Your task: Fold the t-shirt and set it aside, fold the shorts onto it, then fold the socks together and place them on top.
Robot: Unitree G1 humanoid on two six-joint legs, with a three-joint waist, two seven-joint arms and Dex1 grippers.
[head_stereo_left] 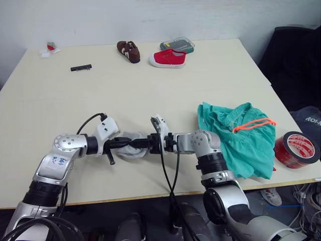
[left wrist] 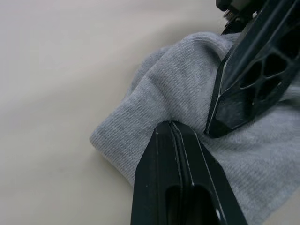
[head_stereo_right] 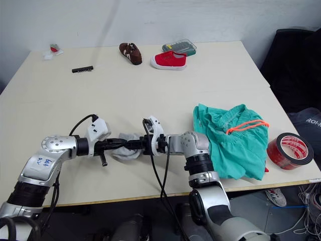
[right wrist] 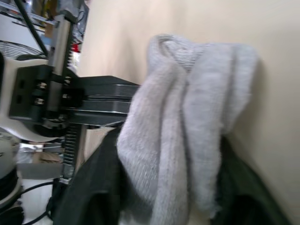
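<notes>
- Socks (head_stereo_left: pixel 131 144), light grey knit, sit bunched on the near part of the pale worktop (head_stereo_left: pixel 60 110), between the two end effectors.
- Left end effector (head_stereo_left: pixel 124 143) reaches in from the left; in the left wrist view its black fingers (left wrist: pixel 180 183) are pressed together on the grey knit.
- Right end effector (head_stereo_left: pixel 145 142) reaches in from the right and meets the left one at the socks; in the right wrist view the knit drapes between its two dark fingers (right wrist: pixel 93 197), which are closing on it.
- Shorts (head_stereo_left: pixel 239 140), teal-green with an orange drawstring (head_stereo_left: pixel 253 124), lie crumpled on the near right of the worktop, just right of the right arm.
- Roll of red tape (head_stereo_left: pixel 296 149) rests at the near right edge, just beside the shorts.
- Far side of the worktop: a brown shoe (head_stereo_left: pixel 129 51), a red canvas shoe (head_stereo_left: pixel 168 58) and a flat case (head_stereo_left: pixel 177 45) close together.
- Far left: a small black strip (head_stereo_left: pixel 81 67) and, near the corner, a small red and white item (head_stereo_left: pixel 49 48).
</notes>
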